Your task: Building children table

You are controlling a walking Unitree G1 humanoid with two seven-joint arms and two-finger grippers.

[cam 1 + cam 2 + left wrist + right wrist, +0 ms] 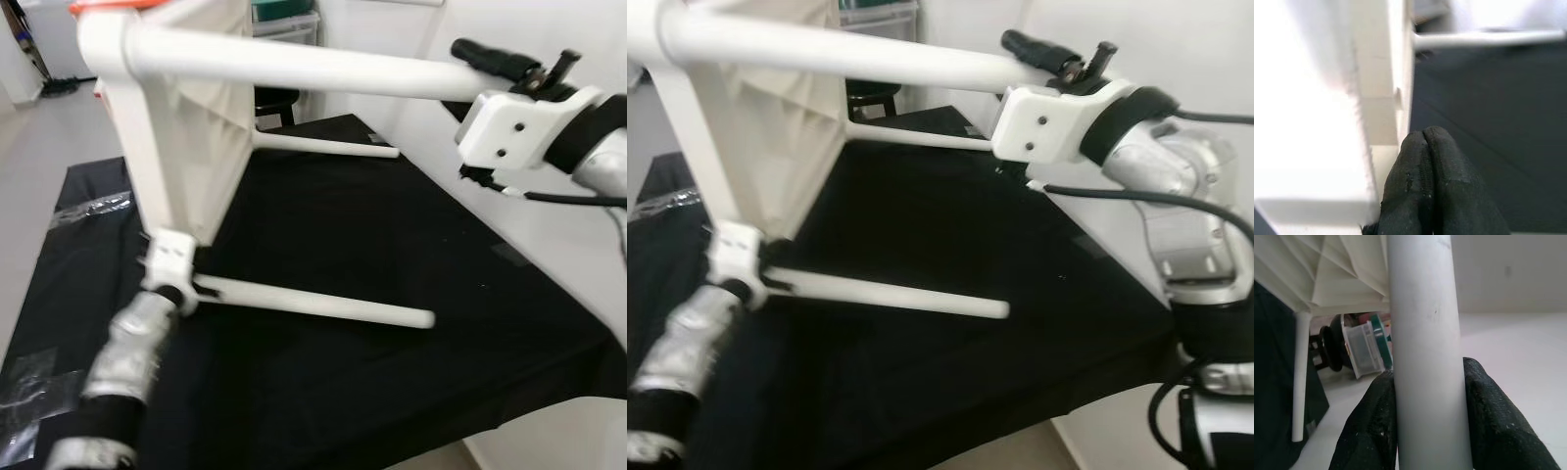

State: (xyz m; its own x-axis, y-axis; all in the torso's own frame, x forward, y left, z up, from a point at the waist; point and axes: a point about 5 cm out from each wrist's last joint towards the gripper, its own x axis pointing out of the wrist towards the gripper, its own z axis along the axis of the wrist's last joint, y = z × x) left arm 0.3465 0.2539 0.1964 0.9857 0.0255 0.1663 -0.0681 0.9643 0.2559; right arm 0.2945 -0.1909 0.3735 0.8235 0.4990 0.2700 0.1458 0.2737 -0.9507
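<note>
The right gripper (1427, 401) is clamped on a round white plastic table leg (294, 64), one black finger on each side of the tube, near the leg's free end on the right of the scene. The left gripper (1425, 147) has its two black fingers pressed together, tips against the white ribbed underside of the small plastic table top (181, 147), close to the corner where a lower leg (313, 304) joins; whether it grips anything there cannot be told.

The children's table lies on its side on a black cloth-covered work surface (392, 235), top to the left and standing roughly upright, legs pointing right. The held leg runs high across the scene; the lower leg rests on the cloth nearer the robot, and a third leg (323, 145) lies farther back.

The step in hand looks like turning the whole table over to stand it on its legs. To do it well, the right gripper should keep hold of the leg and guide it as the table is turned upright; the left should help turn the table onto its legs.

The right arm (1176, 206) reaches in from the right, wrist raised level with the leg. The left arm (122, 362) rises from near left, forearm angled up toward the table's lower corner.
</note>
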